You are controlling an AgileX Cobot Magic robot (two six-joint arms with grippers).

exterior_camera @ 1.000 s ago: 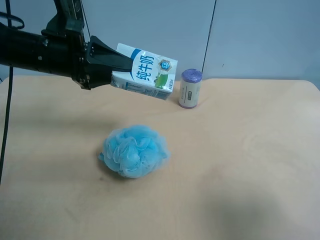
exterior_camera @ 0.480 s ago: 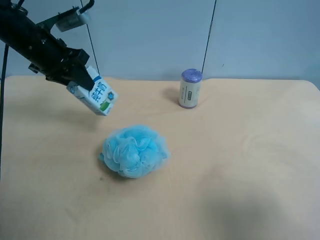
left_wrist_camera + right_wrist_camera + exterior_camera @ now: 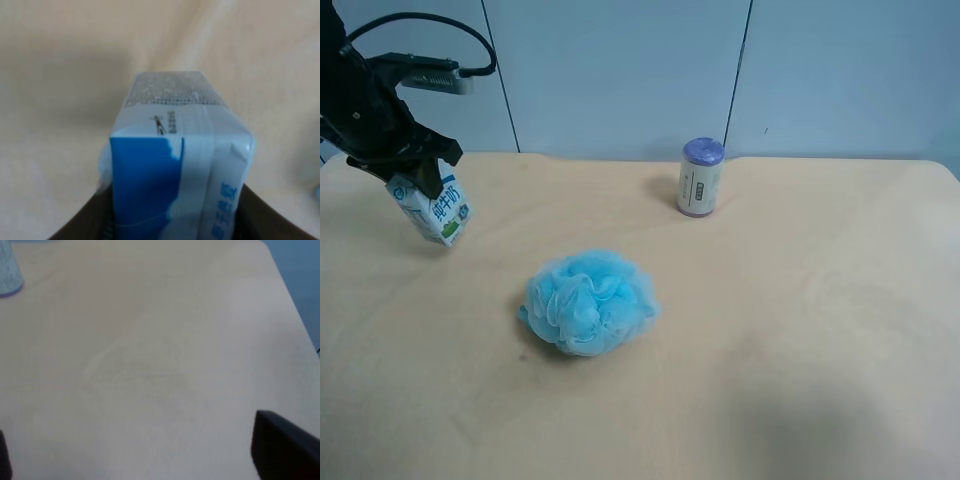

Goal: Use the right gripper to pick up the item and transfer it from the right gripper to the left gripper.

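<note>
Table [image 3: 800, 330]: broad, pale wood, blue wall behind. On it sit a blue bath pouf [image 3: 588, 302] near the middle and a small purple-capped roll [image 3: 700, 178] toward the far edge, well apart from each other. Neither is being handled.

Arm at the exterior high view's left: black, cable looped above it, angled down over that end of the table. The left wrist view shows the same carton pinched between dark fingers, so this is the left arm. The left gripper [image 3: 408, 172] is clamped on the upper part of the milk carton [image 3: 433, 208]. The carton is tilted; whether its lower end touches the table cannot be told. In the left wrist view the carton [image 3: 175, 165] takes up the lower middle of the frame, held on both sides, with bare table beyond it.

Right gripper [image 3: 150, 475]: out of the exterior view. Its wrist view shows only dark finger edges at the frame's margins, spread wide, nothing between them, bare table below and the roll [image 3: 9, 271] at one corner.

Progress, as judged: the carton is in the left gripper alone, the right one is free of it. The handover looks done. What may be left is setting the carton down.
</note>
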